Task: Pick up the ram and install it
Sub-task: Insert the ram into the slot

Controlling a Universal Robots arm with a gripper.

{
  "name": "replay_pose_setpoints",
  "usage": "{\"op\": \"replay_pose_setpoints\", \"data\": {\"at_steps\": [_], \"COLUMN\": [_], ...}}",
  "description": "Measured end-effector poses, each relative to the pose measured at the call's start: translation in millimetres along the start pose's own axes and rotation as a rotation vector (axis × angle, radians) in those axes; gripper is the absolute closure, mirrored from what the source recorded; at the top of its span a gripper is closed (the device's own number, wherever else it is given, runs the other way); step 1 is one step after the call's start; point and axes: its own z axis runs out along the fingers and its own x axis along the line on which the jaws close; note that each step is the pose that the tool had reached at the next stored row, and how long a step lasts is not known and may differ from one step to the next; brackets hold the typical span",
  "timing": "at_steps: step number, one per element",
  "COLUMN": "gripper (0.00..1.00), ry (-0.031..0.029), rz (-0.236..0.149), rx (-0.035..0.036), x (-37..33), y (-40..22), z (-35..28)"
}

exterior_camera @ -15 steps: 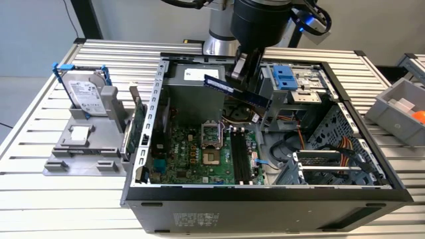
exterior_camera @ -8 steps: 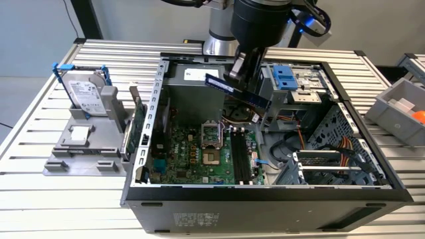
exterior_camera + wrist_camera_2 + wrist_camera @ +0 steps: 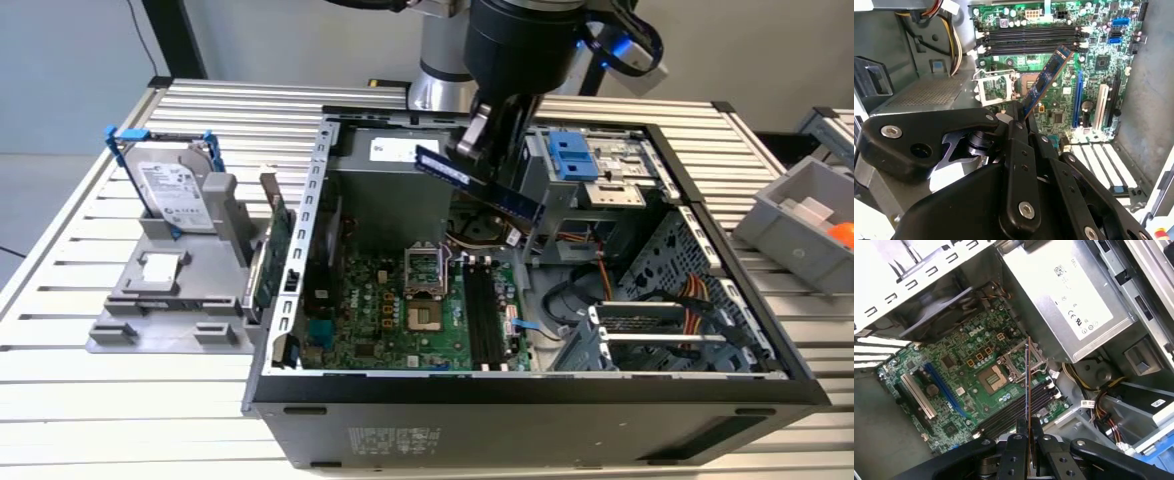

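Above the open case [image 3: 534, 385], up in the air: the ram [image 3: 481, 188], pinched by the gripper [image 3: 470, 150]. Fingers pressed tight on its two flat sides, near the middle. Tilted in the exterior view, with the high end toward that view's left and the low end toward its right. Hangs over the inside of the case, clear of the green board [image 3: 387, 310] lying flat at the bottom. In the second wrist view, the ram [image 3: 1046, 80] again, poking out past the black fingers [image 3: 1018, 135], tip pointing toward the long black slots [image 3: 1029, 40] on the board and not in them. In the first wrist view, the ram [image 3: 1027, 385] edge-on, thin as a line, with the slots [image 3: 1009, 417] and the square socket [image 3: 996, 380] well below it. Outside the case, toward the exterior view's left: a silver drive [image 3: 180, 190] in a blue frame, standing up in a grey stand [image 3: 160, 300], and a green card [image 3: 274, 255] standing on edge just beside the case wall. All on a table [image 3: 80, 430] of pale metal slats. Toward the exterior view's right, a grey bin [image 3: 801, 230] with something orange in it.
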Motion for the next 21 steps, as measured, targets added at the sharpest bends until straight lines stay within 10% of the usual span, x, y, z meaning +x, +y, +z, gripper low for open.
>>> {"op": "replay_pose_setpoints", "data": {"at_steps": [21], "gripper": [1.00], "ry": [-0.0046], "rz": [0.146], "rx": [0.0043], "x": [0.0], "y": [0.0], "z": [0.0]}}
